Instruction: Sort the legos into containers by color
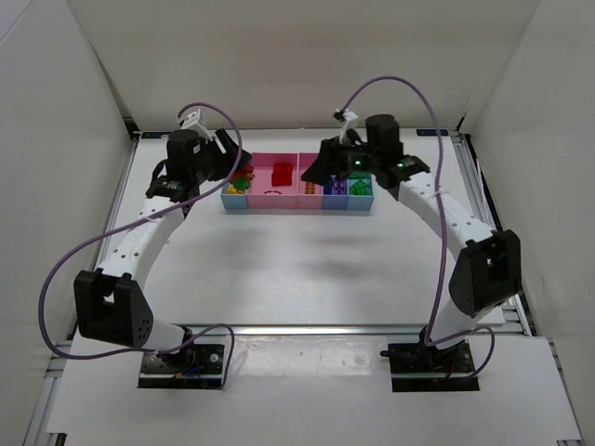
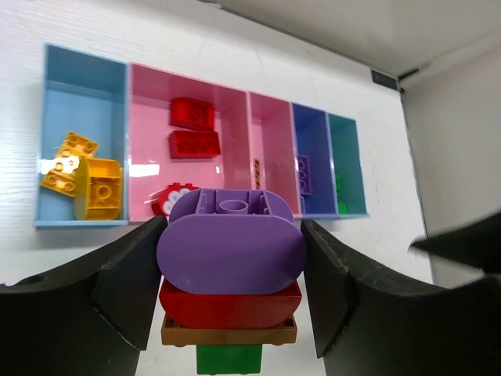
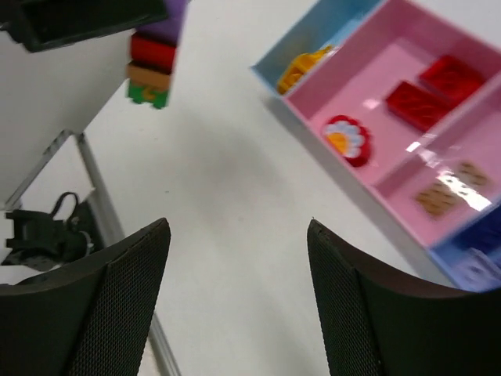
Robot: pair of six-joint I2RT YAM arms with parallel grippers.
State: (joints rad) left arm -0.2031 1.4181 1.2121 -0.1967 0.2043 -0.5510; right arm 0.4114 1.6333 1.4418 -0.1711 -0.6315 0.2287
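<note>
Left gripper (image 2: 231, 270) clamps lego stack (image 2: 231, 249), clear at wrist, perhaps glimpsed overhead

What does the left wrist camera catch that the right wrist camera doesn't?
Only left wrist: the last compartment of the tray, with green pieces. Only right wrist: the right tool shown open and empty, plus a metal rail beside the table. Both: the brick stack gripped in the left tool, the red bricks in a pink compartment, and the yellow bricks.

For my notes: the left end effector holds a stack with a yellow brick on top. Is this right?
No. The top brick is purple, not yellow; the left wrist view shows it. The left end effector does hold the stack.
</note>
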